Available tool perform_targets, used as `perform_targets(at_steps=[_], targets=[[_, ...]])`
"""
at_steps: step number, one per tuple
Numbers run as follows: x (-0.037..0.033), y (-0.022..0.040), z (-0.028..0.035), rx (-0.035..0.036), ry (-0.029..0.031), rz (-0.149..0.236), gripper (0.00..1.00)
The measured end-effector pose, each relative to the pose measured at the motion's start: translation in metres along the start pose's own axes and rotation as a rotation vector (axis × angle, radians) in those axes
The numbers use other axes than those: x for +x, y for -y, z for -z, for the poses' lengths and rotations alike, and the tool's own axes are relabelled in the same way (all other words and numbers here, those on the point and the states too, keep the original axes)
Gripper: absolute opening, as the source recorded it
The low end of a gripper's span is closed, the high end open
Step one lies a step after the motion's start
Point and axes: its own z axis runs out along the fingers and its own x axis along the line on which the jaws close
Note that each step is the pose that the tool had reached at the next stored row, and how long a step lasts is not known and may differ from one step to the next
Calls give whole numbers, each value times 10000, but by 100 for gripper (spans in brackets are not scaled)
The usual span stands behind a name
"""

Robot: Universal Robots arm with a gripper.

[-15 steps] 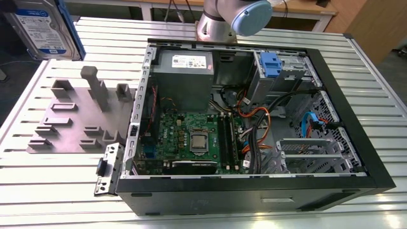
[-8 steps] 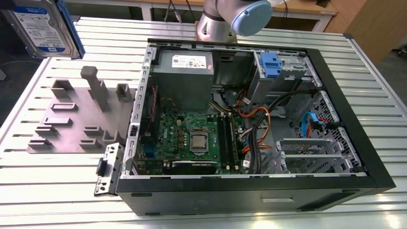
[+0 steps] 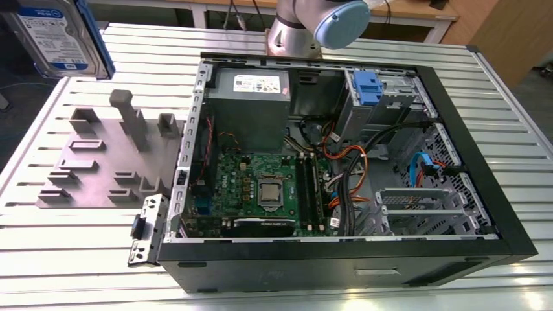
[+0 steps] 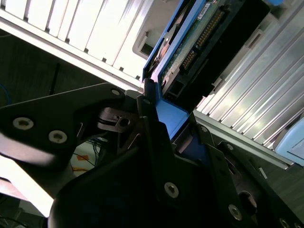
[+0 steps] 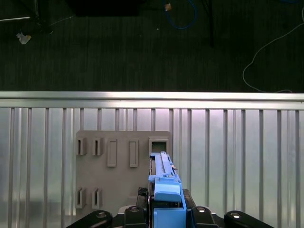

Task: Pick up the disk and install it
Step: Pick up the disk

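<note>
Disk [image 3: 61, 35] hangs raised over the slatted bench [image 3: 87, 246], well to the exterior view's left of the open computer case [image 3: 484, 162]. In the second wrist view the hand [image 4: 173, 123] is clamped onto its blue side rail [image 4: 166, 57], the disk jutting out beyond the fingertips above the grey fixture plate [image 3: 95, 168].

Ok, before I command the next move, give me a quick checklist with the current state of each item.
1. Grip: black gripper closed on the silver-metal hard drive at its blue side rail: ok.
2. Drive held clear above the grey slotted fixture plate: ok.
3. Black computer case open, interior exposed: ok.
4. Target bay free, beside the blue plastic clip: cannot tell.
5. Orange cables clear of the bays: cannot tell.
</note>
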Motion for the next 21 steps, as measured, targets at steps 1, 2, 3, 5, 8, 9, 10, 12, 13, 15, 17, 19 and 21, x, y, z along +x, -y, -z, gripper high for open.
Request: perform_targets(at_steps=[1,2,3,5,8,9,10,12,13,15,17,19,21], targets=[[0,0,3,1,0,0,36],[0,0,6,1,0,0,36],[0,0,10,0,0,0,36],[0,0,16,0,0,0,36],[0,0,23,1,0,0,36],[0,0,26,1,0,0,36],[0,0,29,0,0,0,36],[0,0,35,1,0,0,36],[0,0,38,0,0,0,36],[0,0,43,0,0,0,36],[1,-1,48,0,0,0,36],[1,0,54,0,0,0,36],[0,0,59,1,0,0,36]])
